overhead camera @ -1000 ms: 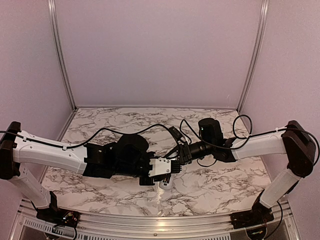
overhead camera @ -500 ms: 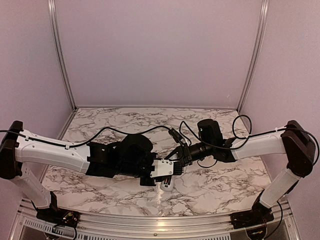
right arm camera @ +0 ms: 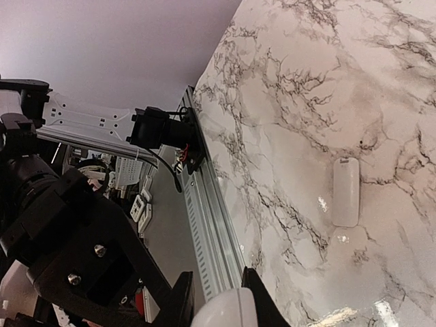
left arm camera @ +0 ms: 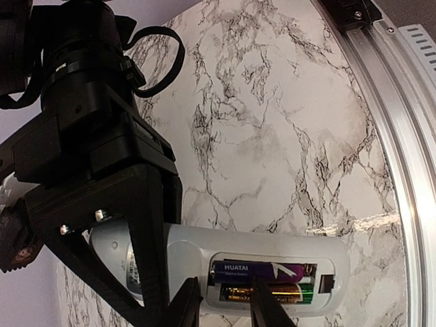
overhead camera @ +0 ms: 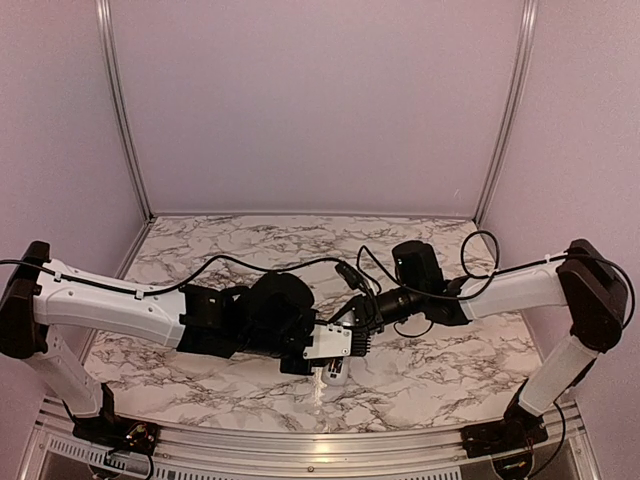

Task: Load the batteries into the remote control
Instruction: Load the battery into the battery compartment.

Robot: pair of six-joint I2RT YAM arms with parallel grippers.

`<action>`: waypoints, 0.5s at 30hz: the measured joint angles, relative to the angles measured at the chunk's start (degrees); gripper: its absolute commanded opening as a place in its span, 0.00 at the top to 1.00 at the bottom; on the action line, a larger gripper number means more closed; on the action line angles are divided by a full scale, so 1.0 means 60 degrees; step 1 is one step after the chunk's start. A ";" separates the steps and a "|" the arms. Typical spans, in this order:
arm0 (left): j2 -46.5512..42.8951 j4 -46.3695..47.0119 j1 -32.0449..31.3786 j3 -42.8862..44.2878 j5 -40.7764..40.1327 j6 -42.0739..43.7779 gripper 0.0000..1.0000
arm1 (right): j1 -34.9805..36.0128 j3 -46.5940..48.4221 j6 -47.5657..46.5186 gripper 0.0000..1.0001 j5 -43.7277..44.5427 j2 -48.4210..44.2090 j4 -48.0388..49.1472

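As the arms have edged downward, the right gripper point(right arm camera: 219, 303) clamps the remote point(left arm camera: 191, 255) above the desk point(left arm camera: 272, 136), both batteries point(left arm camera: 259, 271) seated, though the left gripper point(left arm camera: 225, 306) shows no clear grip; loading looks done.

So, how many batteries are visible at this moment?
2. Both sit in the open compartment of the remote control: the purple battery above, the green and gold battery below it. Others could be hidden.

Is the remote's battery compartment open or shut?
Open: both batteries show inside the remote control; a white cover lies on the table.
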 measured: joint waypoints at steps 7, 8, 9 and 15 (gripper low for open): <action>0.0171 -0.0302 -0.0109 0.0168 -0.0237 0.0033 0.67 | 0.0000 0.0000 0.0000 1.00 -0.0022 0.0149 -0.0040; 0.0171 -0.0306 -0.0109 0.0168 -0.0255 0.0040 0.65 | 0.0000 0.0000 0.0000 1.00 -0.0022 0.0149 -0.0036; 0.0171 -0.0321 -0.0109 0.0168 -0.0270 0.0051 0.63 | 0.0000 0.0000 0.0000 1.00 -0.0022 0.0149 -0.0036; 0.0106 -0.0448 -0.0160 0.0164 -0.0357 0.0102 0.62 | 0.0000 0.0000 0.0007 1.00 -0.0033 0.0149 -0.0026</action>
